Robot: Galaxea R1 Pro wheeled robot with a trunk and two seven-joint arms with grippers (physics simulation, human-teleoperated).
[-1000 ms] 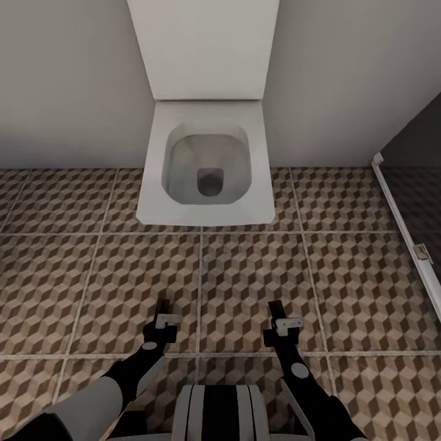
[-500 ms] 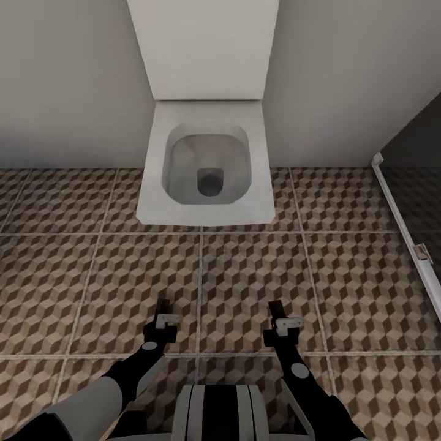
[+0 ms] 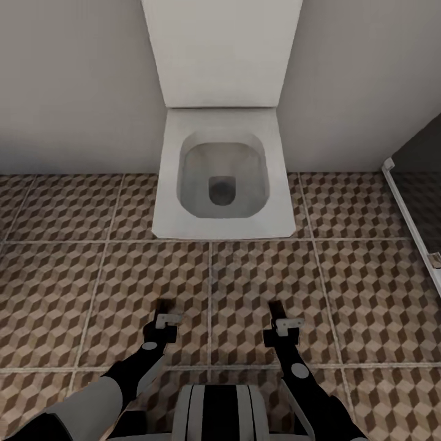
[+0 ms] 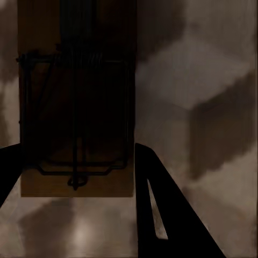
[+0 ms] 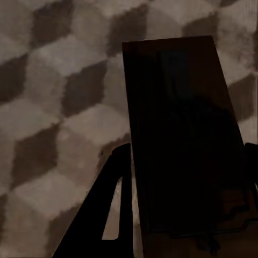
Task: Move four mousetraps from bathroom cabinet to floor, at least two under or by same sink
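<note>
My left gripper point(image 3: 164, 310) is shut on a mousetrap point(image 4: 75, 107), a tan board with a dark wire frame held between the two fingers. In the right gripper point(image 3: 277, 311), also shut, a second mousetrap point(image 5: 177, 123) is seen as a dark board from its flat side. In the head view each trap is a small dark strip at its gripper's tip, the left one point(image 3: 163, 303) and the right one point(image 3: 275, 305). Both hands hang low over the cube-patterned bathroom floor point(image 3: 257, 269). The cabinet and the sink are out of view.
A white square toilet point(image 3: 223, 177) with its lid up stands against the pale wall point(image 3: 67, 79) straight ahead. A white-framed dark glass panel point(image 3: 409, 211) runs along the right edge. Open tiles lie between the toilet and my arms.
The whole picture has shifted right and slightly down, so the camera has moved. Both arms hold the same pose with their traps.
</note>
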